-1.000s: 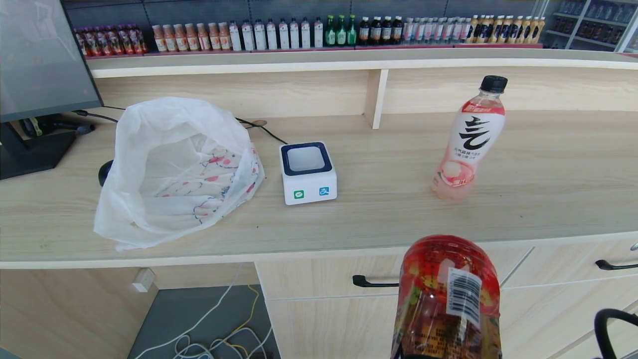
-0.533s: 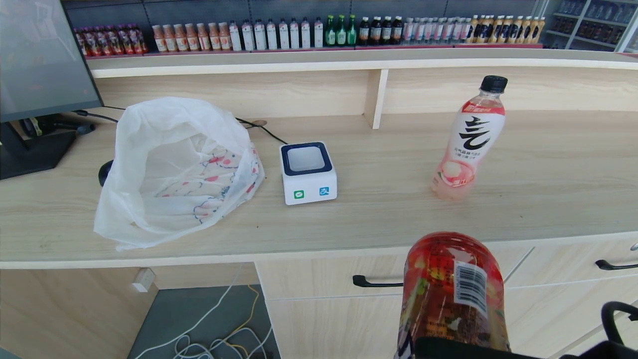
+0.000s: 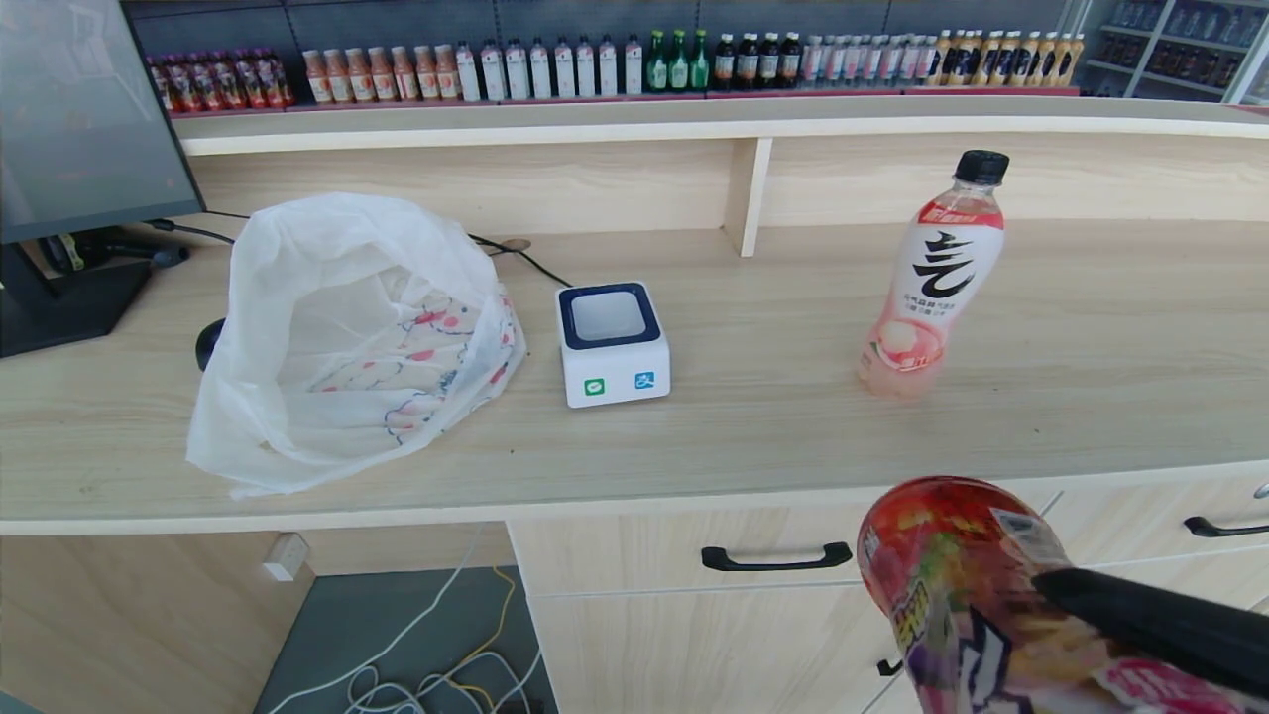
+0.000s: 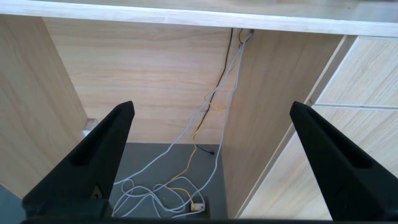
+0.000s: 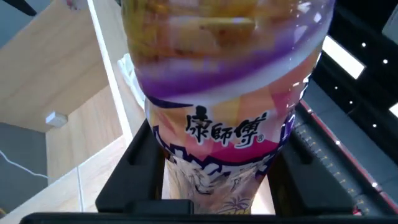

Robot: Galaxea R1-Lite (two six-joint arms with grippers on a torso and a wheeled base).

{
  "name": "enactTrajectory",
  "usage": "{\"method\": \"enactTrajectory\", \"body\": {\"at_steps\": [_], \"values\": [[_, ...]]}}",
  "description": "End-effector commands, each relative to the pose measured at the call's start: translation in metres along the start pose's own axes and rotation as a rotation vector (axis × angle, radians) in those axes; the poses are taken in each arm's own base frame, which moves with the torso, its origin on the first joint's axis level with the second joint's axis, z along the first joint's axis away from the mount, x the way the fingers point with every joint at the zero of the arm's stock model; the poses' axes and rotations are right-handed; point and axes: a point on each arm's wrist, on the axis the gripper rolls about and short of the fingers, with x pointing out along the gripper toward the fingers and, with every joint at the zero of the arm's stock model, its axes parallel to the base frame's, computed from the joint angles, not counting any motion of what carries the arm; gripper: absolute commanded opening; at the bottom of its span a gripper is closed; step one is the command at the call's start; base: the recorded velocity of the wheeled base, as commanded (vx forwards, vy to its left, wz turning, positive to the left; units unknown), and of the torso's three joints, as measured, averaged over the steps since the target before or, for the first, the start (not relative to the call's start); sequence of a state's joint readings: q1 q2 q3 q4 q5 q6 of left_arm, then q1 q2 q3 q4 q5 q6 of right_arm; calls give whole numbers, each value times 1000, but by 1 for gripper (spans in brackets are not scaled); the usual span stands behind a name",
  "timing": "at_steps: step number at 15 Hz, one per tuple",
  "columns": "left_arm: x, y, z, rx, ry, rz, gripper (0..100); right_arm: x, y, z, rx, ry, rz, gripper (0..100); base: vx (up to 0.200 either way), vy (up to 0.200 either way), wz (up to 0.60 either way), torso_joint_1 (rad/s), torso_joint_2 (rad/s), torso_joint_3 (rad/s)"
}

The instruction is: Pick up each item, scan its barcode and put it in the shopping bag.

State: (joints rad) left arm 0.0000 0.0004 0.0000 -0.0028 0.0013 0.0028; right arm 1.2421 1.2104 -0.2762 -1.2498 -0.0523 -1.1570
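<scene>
1. My right gripper is nearest. Its black fingers are clamped on either side of a clear plastic drink bottle with a red, yellow and purple label.
2. This bottle is held tilted in front of the drawer fronts, below the counter's edge. One black finger crosses it, and its far end is cut off by the frame, so I cannot make out its cap.
3. My left gripper is in front of the open space under the counter with its fingers wide apart, holding nothing. Loose white and yellow cables lie on the grey floor beneath it.
4. On the light wooden counter sits the small white square scanner with a dark blue window frame.
5. Just to the scanner's left slumps the translucent white plastic shopping bag, its mouth open. I cannot tell whether the red and blue marks showing through it are print or contents.
6. Well to the scanner's right, a pink-and-white bottle with a black cap stands upright.
7. Farthest off are a dark monitor, cut off at the edge, and a shelf row of bottles.
</scene>
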Motion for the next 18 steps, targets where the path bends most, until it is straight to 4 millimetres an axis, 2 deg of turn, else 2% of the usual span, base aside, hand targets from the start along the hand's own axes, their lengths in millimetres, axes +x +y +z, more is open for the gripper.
{"method": "enactTrajectory", "body": {"at_steps": [1, 4, 8, 10, 12, 15, 18], "values": [[0, 0, 0, 0, -1, 0, 100, -11, 7, -4, 135, 17, 34, 0, 0, 0, 0, 0, 0, 0], [0, 0, 0, 0, -1, 0, 100, -10, 17, -11, 355, 71, 68, 0, 0, 0, 0, 0, 0, 0], [0, 0, 0, 0, -1, 0, 100, -12, 16, -19, 458, 117, 43, 0, 0, 0, 0, 0, 0, 0], [0, 0, 0, 0, -1, 0, 100, -16, 14, -36, 535, 220, -13, 0, 0, 0, 0, 0, 0, 0], [0, 0, 0, 0, -1, 0, 100, -15, 7, -44, 724, 257, -95, 0, 0, 0, 0, 0, 0, 0], [0, 0, 0, 0, -1, 0, 100, -2, -6, -48, 799, 253, -176, 0, 0, 0, 0, 0, 0, 0], [0, 0, 0, 0, -1, 0, 100, 22, -24, -70, 867, 284, -296, 0, 0, 0, 0, 0, 0, 0]]}}
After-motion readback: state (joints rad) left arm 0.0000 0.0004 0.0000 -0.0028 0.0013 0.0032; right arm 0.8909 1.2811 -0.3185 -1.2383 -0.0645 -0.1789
